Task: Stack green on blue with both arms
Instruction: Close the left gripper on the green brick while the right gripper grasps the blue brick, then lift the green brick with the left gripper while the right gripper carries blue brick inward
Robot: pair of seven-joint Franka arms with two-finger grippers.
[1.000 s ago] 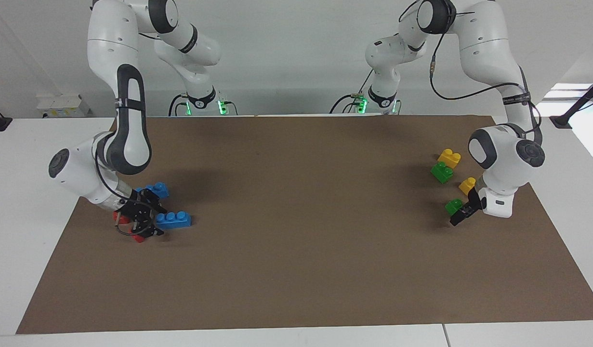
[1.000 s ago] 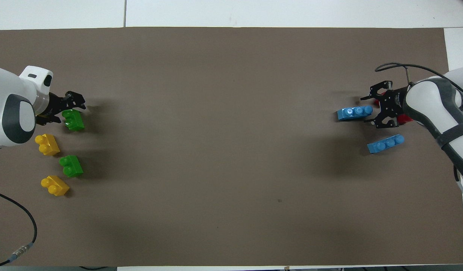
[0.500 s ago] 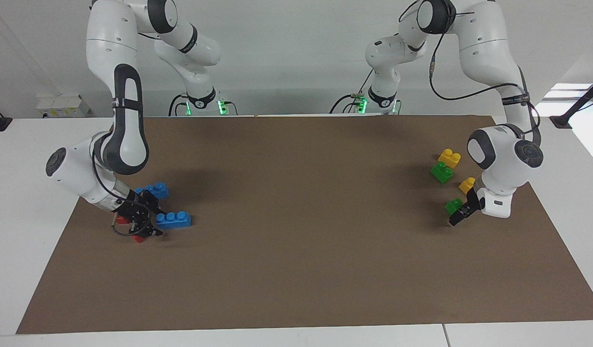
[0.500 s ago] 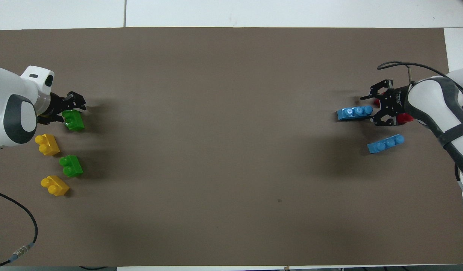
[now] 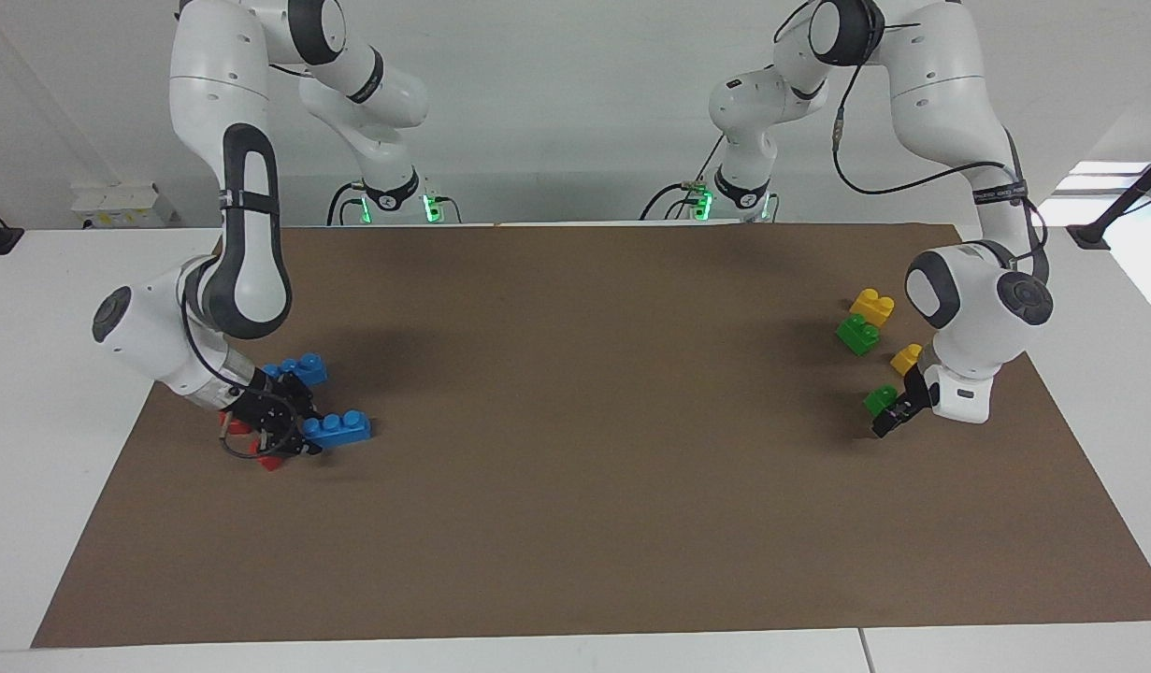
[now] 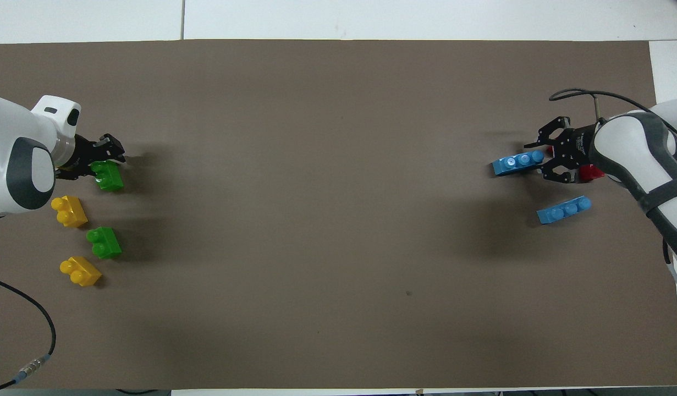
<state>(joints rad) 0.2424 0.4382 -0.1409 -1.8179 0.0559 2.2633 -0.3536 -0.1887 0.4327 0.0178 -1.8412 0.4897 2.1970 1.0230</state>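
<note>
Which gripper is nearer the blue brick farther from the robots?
Right. The right gripper is at one end of that blue brick; the left gripper is at a green brick.

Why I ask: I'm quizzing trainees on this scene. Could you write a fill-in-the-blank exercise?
1. The brick by the left end effector is ___.
2. The blue brick by the right end effector has ___ studs.
3. The yellow bricks number ___.

Missing words: green; three; two.

The right claw (image 5: pixel 306 432) hides most of the red bricks (image 6: pixel 590 174); whether either claw grips is unclear.
</note>
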